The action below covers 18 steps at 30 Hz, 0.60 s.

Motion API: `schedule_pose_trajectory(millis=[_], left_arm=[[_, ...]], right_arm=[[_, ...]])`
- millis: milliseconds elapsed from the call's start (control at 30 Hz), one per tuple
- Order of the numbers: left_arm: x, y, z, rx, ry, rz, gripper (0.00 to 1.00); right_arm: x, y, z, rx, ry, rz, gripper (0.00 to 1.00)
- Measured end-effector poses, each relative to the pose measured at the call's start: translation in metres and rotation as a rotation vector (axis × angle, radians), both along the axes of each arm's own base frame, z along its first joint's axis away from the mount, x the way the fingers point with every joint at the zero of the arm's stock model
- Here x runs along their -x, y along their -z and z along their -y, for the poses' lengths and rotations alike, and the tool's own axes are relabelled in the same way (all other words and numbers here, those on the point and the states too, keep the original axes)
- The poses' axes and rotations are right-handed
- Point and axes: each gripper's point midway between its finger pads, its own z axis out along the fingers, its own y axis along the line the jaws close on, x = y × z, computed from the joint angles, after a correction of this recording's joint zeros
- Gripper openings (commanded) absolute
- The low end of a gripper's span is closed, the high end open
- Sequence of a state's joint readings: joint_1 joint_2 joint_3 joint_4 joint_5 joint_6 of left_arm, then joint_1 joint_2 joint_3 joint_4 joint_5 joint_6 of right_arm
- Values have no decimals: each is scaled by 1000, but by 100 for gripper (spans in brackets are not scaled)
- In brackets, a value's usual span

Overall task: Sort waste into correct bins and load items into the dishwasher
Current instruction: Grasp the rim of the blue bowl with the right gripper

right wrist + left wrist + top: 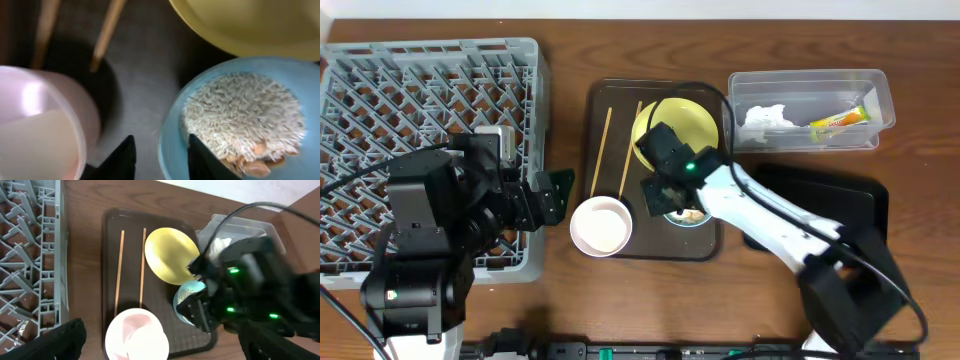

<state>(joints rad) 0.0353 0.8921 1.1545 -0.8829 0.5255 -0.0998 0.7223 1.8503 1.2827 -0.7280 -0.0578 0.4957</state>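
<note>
**The right gripper (160, 145) straddles the rim of the small light blue bowl (280, 67)**

Its jaws are partly spread. One finger is outside the rim with a gap showing, the other inside beside the rice (245, 115). The bowl sits on the dark brown tray (595, 100), just beside the yellow plate (685, 125). The left gripper (552, 195) is spread wide and holds nothing, next to the dish rack (430, 70).

No word, label, brand, number or sign could be read in any view. The small yellow-green wrapper (841, 119), lying in the clear tub (882, 98) well apart from the right fingers (120, 161), bore coloured print too small to make out.
</note>
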Motion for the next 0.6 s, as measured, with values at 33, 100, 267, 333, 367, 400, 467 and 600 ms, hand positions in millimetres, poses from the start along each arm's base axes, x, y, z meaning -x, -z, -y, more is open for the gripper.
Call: schedule_pose_trajectory(millis=[33, 100, 267, 333, 367, 400, 467, 600], left_arm=[[0, 0, 0, 0, 0, 0, 98], [0, 0, 0, 0, 0, 0, 98], [0, 0, 0, 0, 0, 0, 98], [0, 0, 0, 0, 0, 0, 98], [0, 0, 0, 0, 0, -1, 98], [0, 0, 0, 0, 0, 0, 98], [0, 0, 0, 0, 0, 0, 98], [0, 0, 0, 0, 0, 0, 98]], right_arm=[[1, 7, 1, 13, 5, -13, 11], [2, 18, 2, 29, 20, -37, 2], [-2, 17, 2, 28, 40, -22, 16], [-3, 18, 2, 27, 43, -20, 7], [-4, 18, 2, 31, 46, -16, 1], [-4, 18, 2, 31, 47, -13, 1], [-5, 17, 4, 40, 55, -5, 1], [-7, 19, 8, 55, 65, 15, 1]])
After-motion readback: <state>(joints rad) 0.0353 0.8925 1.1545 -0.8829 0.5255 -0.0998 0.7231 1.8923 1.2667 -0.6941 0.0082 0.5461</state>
